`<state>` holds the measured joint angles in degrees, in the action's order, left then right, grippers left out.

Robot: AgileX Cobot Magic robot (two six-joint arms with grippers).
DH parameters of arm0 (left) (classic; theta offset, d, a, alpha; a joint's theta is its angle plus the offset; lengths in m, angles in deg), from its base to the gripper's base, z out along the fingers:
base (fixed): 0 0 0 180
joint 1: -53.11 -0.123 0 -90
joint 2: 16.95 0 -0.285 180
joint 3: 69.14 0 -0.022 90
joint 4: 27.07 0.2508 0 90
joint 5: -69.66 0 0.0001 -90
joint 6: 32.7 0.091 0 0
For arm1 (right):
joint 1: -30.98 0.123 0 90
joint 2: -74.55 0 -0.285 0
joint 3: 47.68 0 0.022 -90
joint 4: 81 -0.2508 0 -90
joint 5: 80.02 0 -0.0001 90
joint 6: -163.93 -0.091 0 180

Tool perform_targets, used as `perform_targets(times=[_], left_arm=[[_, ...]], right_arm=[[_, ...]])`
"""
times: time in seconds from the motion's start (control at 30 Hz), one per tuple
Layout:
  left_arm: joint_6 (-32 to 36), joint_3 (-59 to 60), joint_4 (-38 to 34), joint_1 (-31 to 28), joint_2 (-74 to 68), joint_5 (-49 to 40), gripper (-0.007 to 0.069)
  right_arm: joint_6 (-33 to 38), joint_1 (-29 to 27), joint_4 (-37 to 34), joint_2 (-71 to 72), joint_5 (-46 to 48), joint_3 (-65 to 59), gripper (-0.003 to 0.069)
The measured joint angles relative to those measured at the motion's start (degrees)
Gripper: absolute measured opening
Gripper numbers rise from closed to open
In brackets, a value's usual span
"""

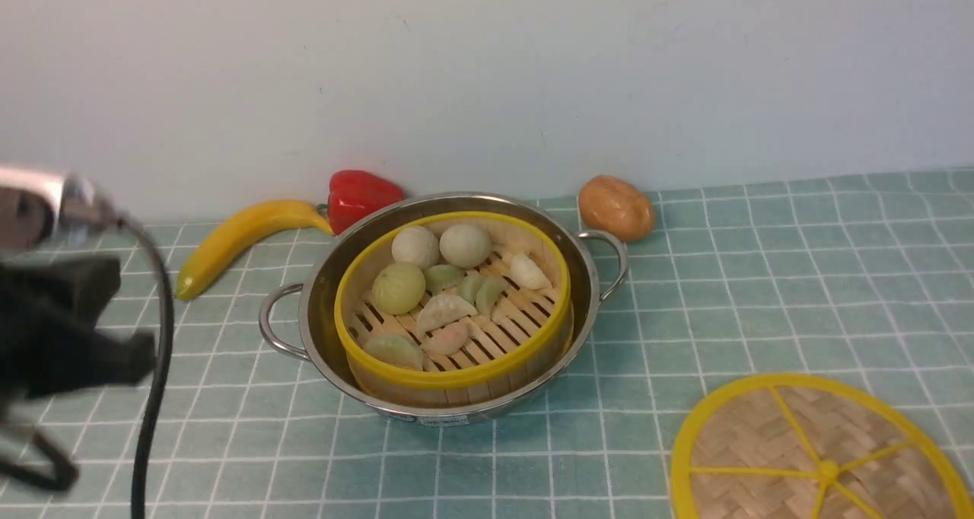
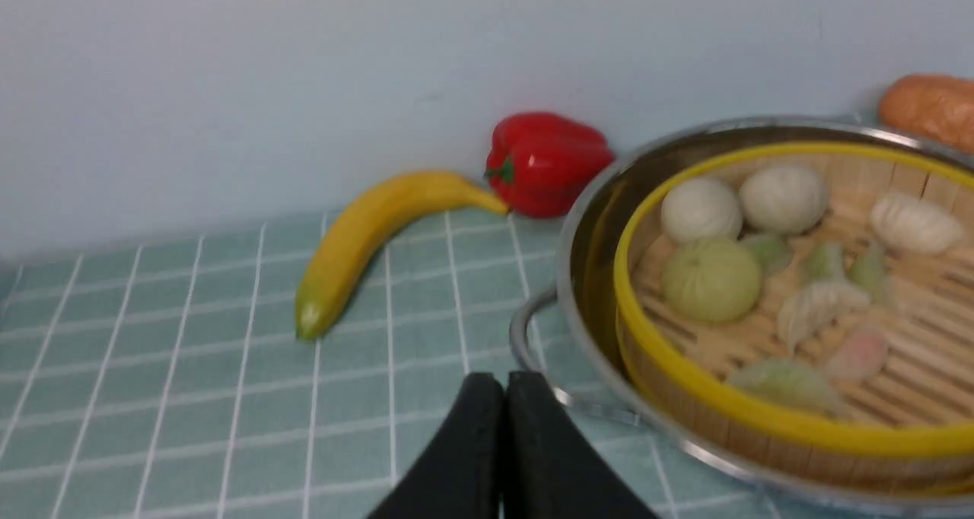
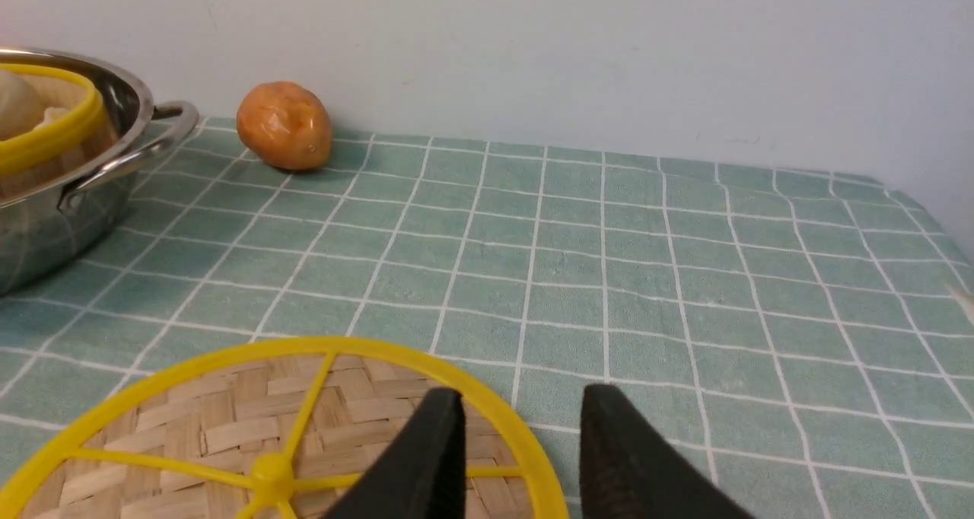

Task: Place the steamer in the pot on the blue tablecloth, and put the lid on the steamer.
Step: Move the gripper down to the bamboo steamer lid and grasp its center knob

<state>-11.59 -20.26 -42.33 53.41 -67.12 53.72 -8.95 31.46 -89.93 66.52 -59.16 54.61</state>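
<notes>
The steamer (image 1: 456, 374), with buns and dumplings inside, sits in the steel pot (image 1: 319, 291) on the blue tablecloth (image 1: 761, 275). The woven lid (image 1: 814, 458) lies flat on the cloth at the front right. My left gripper (image 2: 502, 378) is shut and empty, just left of the pot's near handle (image 2: 525, 336); in the front view it is a blurred black shape (image 1: 137, 355). My right gripper (image 3: 523, 397) is open and empty, one finger over the lid (image 3: 251, 420) and one over the cloth beyond its rim. It does not show in the front view.
A banana (image 1: 243, 234), a red pepper (image 1: 361, 195) and a brown potato (image 1: 616, 207) lie along the wall behind the pot. A black cable (image 1: 156, 367) hangs from the left arm. The cloth's right edge shows in the right wrist view (image 3: 936, 222).
</notes>
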Motion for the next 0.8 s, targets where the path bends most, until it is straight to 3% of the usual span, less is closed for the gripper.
perform_targets(times=[0.23,0.43,0.8], left_arm=[[1.83,19.55,-0.21,-1.17,24.97,1.04,0.0013],[3.32,25.38,0.36,-2.27,39.43,-3.91,0.0022],[3.45,28.14,1.14,-2.39,42.31,-7.96,0.0032]], right_arm=[[0.0,0.0,0.0,0.0,0.0,0.0,0.024],[0.0,0.0,0.0,0.0,0.0,0.0,0.024],[0.0,0.0,0.0,0.0,-0.15,0.0,0.0242]])
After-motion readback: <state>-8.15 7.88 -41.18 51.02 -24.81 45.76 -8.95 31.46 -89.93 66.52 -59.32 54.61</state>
